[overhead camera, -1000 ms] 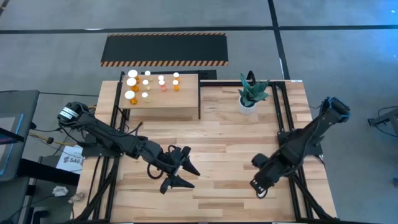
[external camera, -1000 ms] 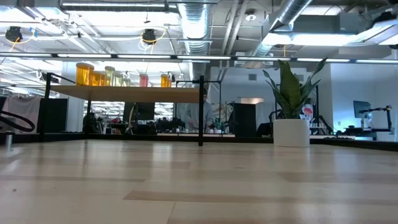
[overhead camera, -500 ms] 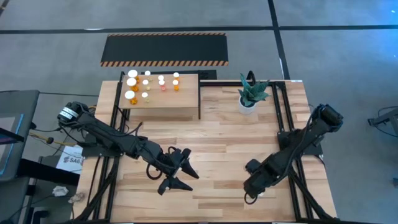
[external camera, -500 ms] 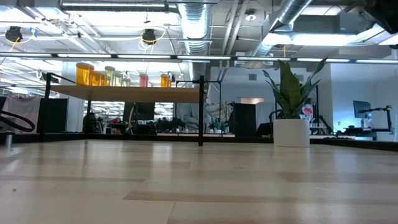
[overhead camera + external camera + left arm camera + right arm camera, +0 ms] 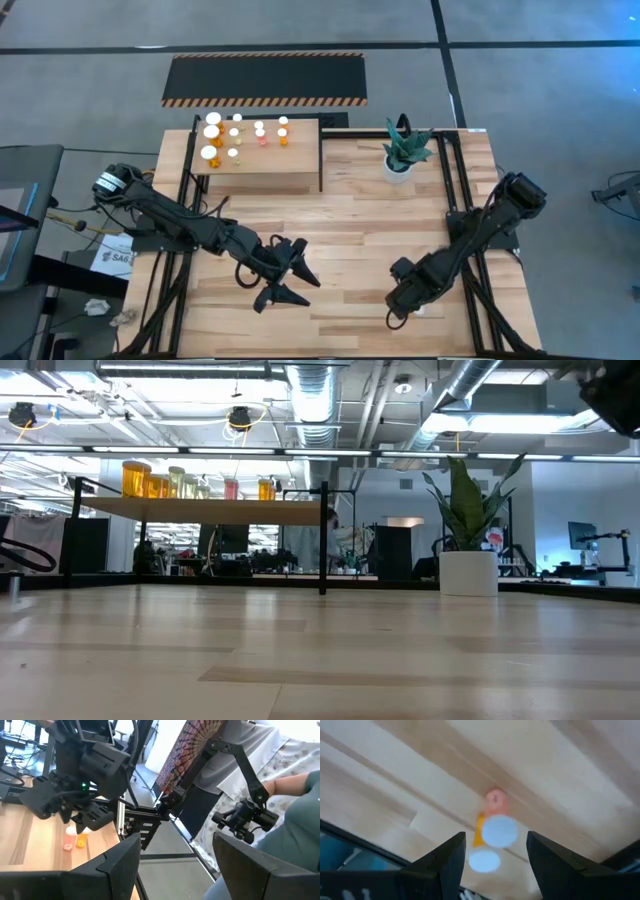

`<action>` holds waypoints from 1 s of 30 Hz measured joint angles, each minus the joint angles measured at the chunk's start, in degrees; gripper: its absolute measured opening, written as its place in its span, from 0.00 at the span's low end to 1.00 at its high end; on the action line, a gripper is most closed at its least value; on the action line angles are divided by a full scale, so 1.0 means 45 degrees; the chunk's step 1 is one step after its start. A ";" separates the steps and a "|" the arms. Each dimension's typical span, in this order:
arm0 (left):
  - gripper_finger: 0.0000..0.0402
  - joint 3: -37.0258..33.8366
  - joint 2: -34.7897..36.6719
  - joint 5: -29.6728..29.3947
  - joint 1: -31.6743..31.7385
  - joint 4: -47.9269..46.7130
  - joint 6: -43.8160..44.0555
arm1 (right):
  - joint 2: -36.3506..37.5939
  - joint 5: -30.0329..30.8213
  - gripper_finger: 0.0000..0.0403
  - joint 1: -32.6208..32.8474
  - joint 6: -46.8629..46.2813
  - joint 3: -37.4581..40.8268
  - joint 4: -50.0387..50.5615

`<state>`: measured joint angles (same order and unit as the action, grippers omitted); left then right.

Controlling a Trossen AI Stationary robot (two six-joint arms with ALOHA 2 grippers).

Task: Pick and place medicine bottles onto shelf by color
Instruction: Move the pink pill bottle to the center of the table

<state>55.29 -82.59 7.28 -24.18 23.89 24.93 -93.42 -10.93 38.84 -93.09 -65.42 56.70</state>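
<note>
While the right gripper [image 5: 398, 303] hangs low over the near right part of the table [image 5: 350, 215], its fingers [image 5: 445, 865] are seen spread apart, with nothing pinched between them. Directly beneath, in the right wrist view, a tight cluster of loose bottles [image 5: 498, 831] is framed by the two fingers: white caps, an orange body and a pinkish one, touching or nearly so. Whether they stand or lie, and how many there are, cannot be told. The step in hand is judged to be the pick of one bottle from this cluster. It would be done best if a single cap were centred between the fingers before descent, the fingers were kept wide until they pass the cap, and closure were made on the body, so that neighbours are not knocked or pinched along. Colour should be settled before the grip, since the shelf [image 5: 262, 172] at the far left already bears sorted bottles [image 5: 213, 121] in rows, and a matching row must be chosen. A high carry across the table is advised, clear of the plant [image 5: 400, 152]. The left gripper [image 5: 285, 277] waits near the table's middle, fingers splayed and empty. A person [image 5: 295, 815] is visible beyond the table's edge.
</note>
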 joint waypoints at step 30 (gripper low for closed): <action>0.59 0.0000 -0.0005 0.0284 0.0063 -0.0133 0.0092 | -0.1128 0.0066 0.47 0.0198 0.0708 -0.0018 -0.0529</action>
<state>55.29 -82.61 8.56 -23.90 23.29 25.34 -98.50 -10.63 39.72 -89.91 -65.50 54.32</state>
